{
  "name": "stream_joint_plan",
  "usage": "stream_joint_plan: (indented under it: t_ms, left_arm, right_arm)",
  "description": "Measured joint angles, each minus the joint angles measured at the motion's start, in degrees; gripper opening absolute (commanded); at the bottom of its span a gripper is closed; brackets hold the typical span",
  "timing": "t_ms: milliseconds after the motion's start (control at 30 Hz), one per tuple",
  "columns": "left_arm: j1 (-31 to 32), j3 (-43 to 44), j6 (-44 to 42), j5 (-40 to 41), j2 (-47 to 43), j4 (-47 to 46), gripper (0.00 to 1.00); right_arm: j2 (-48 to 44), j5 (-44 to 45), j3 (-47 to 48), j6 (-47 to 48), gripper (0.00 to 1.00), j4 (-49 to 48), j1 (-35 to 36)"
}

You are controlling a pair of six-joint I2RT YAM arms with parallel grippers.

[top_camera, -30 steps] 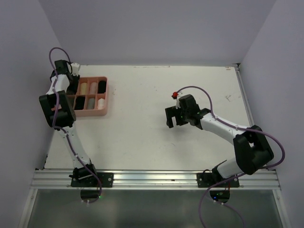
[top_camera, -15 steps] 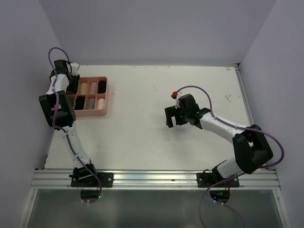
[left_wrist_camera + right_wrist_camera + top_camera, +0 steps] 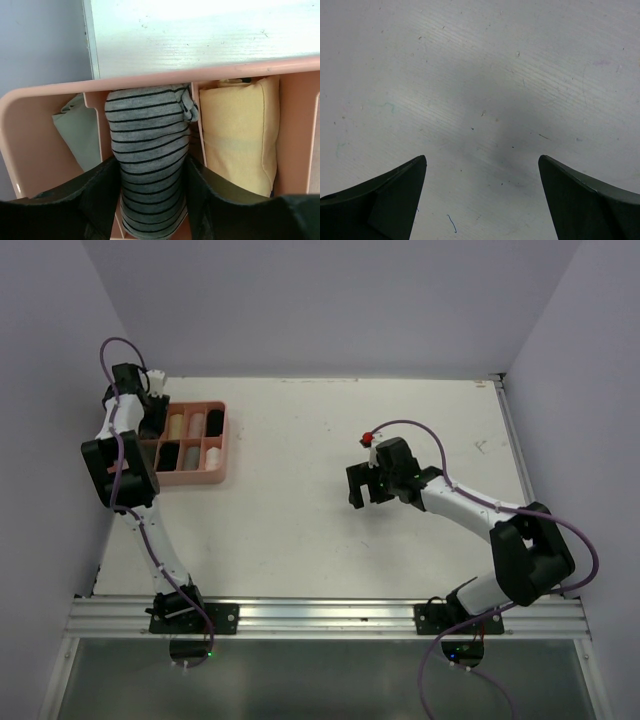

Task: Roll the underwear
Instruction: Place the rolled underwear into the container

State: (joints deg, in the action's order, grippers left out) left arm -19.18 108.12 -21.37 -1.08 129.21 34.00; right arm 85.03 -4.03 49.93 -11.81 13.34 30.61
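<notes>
The right gripper lies nearest the arms. It hangs over the bare table, right of the middle, its jaws spread wide and holding nothing. Farther back, by the table's far-left corner, sits the pink tray. Here the left gripper reaches down into a compartment at the tray's left end. Its fingers stand on either side of the rolled grey striped underwear, close against its flanks. We cannot tell whether they pinch it or merely flank it. A yellow roll fills the compartment on one side and a pale piece lies on the other. We see other rolls, beige to black, in the remaining compartments.
</notes>
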Motion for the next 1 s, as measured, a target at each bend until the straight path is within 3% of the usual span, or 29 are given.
stream_joint_plan:
  t_ms: [200, 767, 1000]
  left_arm:
    - [0.0, 0.8, -0.1, -0.4, -0.5, 0.6, 0.70]
    - [0.3, 0.7, -0.2, 1.4, -4.3, 0.6, 0.71]
    - [2.0, -0.3, -1.6, 1.1, -12.9, 0.9, 0.83]
  right_arm:
    - [0.1, 0.0, 0.6, -0.1, 0.99, 0.0, 0.0]
    - [1.0, -0.5, 1.7, -0.2, 0.99, 0.1, 0.0]
    - [0.9, -0.1, 3.8, 0.0, 0.99, 2.4, 0.0]
